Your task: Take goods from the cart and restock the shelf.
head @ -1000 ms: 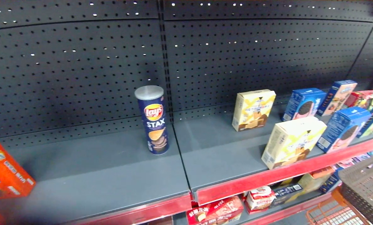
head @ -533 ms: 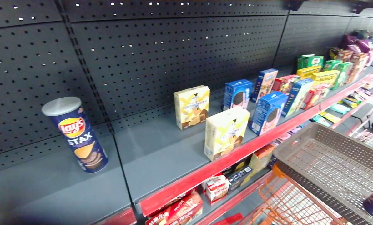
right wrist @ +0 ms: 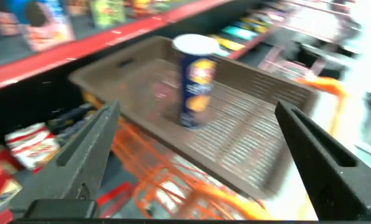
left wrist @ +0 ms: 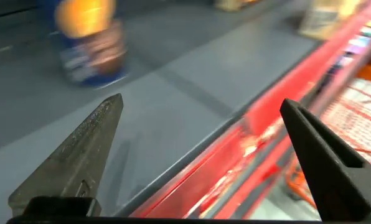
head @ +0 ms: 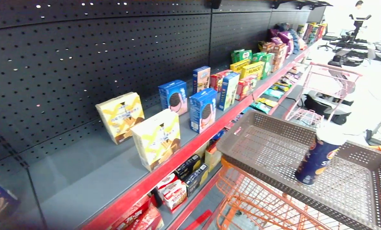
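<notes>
- Since the can (head: 318,156) is a tall paper tube with a flat lid, I judge it light and stiff along its length. It should dent easily if squeezed hard, and its glossy wall may be slippery.
- It stands upright on the floor of the brown basket (head: 267,150), which sits on top of the orange cart (head: 238,191). It does not touch the basket walls.
- I think the best hold is across the round body at about mid height, with moderate force. A grip on the lid could pull the lid off, and a grip very high or very low could tip the can.
- Right gripper (right wrist: 197,107) has its fingers spread wide and holds nothing. The can is ahead of it and well apart from both fingers.
- Left gripper (left wrist: 201,102) is also spread wide and empty, above the front part of the shelf (head: 91,179). A second can (left wrist: 89,53) stands on the shelf beyond it.
- Shelf board is flat, smooth grey metal with a red front edge, so a can should stand stable on it but may slide if pushed.
- For room, a broad bare stretch lies to the left of the yellow boxes (head: 156,137), with a perforated back wall (head: 81,64) behind it.
</notes>
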Motion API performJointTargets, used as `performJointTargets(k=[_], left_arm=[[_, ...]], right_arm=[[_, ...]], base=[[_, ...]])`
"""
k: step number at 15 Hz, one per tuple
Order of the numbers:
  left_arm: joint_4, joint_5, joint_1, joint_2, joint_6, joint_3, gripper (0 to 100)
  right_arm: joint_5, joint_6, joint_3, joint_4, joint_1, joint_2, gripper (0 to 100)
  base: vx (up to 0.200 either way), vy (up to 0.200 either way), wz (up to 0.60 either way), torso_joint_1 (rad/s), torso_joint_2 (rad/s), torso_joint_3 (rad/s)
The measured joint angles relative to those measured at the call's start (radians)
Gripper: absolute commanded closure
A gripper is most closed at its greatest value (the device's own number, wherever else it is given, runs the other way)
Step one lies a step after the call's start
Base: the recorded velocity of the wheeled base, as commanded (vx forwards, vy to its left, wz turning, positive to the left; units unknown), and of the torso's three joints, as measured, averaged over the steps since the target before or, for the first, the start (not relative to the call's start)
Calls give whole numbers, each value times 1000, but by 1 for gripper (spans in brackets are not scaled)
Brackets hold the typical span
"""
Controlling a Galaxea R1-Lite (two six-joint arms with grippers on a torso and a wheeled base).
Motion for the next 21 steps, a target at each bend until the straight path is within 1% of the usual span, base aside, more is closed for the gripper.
performJointTargets(k=[3, 11, 16, 18, 21], left_arm=[[0, 0, 0, 0, 0, 0, 0], [0, 0, 0, 0, 0, 0, 0], [0, 0, 1, 0, 0, 0, 0], [0, 0, 0, 0, 0, 0, 0], [0, 0, -1, 0, 0, 0, 0]], right_arm=[[0, 0, 2, 1, 0, -2, 0], [-2, 0, 16, 0, -1, -19, 0], [-11, 0, 15, 52, -8, -31, 0], [-33, -8, -10, 19, -13, 37, 0], [-88, -20, -5, -81, -47, 171, 0]], base=[[0, 0, -600, 2, 4, 2], [0, 0, 0, 0, 0, 0], [0, 0, 0, 0, 0, 0], [0, 0, 0, 0, 0, 0], [0, 0, 0, 0, 0, 0]])
